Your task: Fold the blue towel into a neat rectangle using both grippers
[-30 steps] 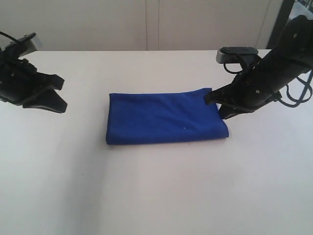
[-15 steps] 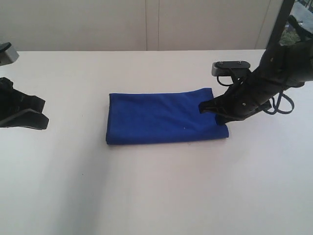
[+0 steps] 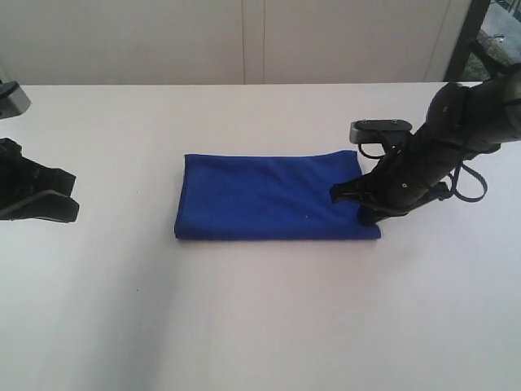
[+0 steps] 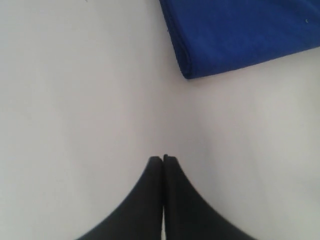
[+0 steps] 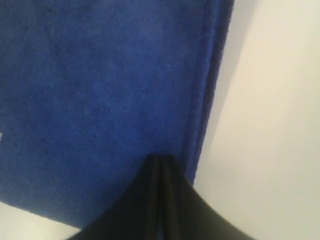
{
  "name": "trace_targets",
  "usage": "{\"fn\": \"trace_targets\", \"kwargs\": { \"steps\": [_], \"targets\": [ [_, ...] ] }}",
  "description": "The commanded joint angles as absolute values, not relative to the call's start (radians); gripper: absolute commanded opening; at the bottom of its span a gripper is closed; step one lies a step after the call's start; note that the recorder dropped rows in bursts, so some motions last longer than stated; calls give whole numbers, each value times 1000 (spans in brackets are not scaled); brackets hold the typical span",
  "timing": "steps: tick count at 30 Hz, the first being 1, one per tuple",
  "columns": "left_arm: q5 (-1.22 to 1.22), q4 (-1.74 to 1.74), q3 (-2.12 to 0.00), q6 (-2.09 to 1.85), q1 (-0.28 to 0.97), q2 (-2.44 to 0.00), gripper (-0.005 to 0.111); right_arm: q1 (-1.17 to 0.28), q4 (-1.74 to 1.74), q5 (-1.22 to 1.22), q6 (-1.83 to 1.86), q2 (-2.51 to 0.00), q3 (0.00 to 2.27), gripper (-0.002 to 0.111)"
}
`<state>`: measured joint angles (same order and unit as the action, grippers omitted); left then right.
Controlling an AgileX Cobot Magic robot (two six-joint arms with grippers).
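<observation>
The blue towel (image 3: 269,198) lies flat in the middle of the white table (image 3: 244,326), folded into a rectangle. My right gripper (image 3: 346,200) is shut, and its tips rest on top of the towel's right end, just inside the hemmed edge. In the right wrist view the closed right gripper (image 5: 161,159) sits against the towel (image 5: 100,90) with no cloth between the fingers. My left gripper (image 3: 72,198) is shut and empty at the far left, well apart from the towel. The left wrist view shows the left gripper (image 4: 163,159) over bare table, with a corner of the towel (image 4: 240,30) beyond it.
A pale wall (image 3: 244,41) runs behind the table's far edge. Black cables (image 3: 472,175) loop beside the right arm at the right side.
The right gripper has moved down and inward onto the towel's right end, and that end now lies straighter. The left arm pulled back to the far left, then held still.
</observation>
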<state>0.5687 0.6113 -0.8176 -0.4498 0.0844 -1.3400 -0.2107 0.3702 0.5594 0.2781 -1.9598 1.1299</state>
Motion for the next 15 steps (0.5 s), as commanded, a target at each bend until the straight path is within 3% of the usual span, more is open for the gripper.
{"fn": "trace_targets", "kwargs": {
  "steps": [1,10,15],
  "targets": [
    [566,623,-810,-445,83,-1332,0,-214,366,605,266,-1959,1128,0],
    [534,616,-819,-445,83,-1332,0,-205,366,541,237,-1904,1128,0],
    [530,582,-848,-439,83,-1331,0,-112,364,599,225,-1762,1128,0]
  ]
}}
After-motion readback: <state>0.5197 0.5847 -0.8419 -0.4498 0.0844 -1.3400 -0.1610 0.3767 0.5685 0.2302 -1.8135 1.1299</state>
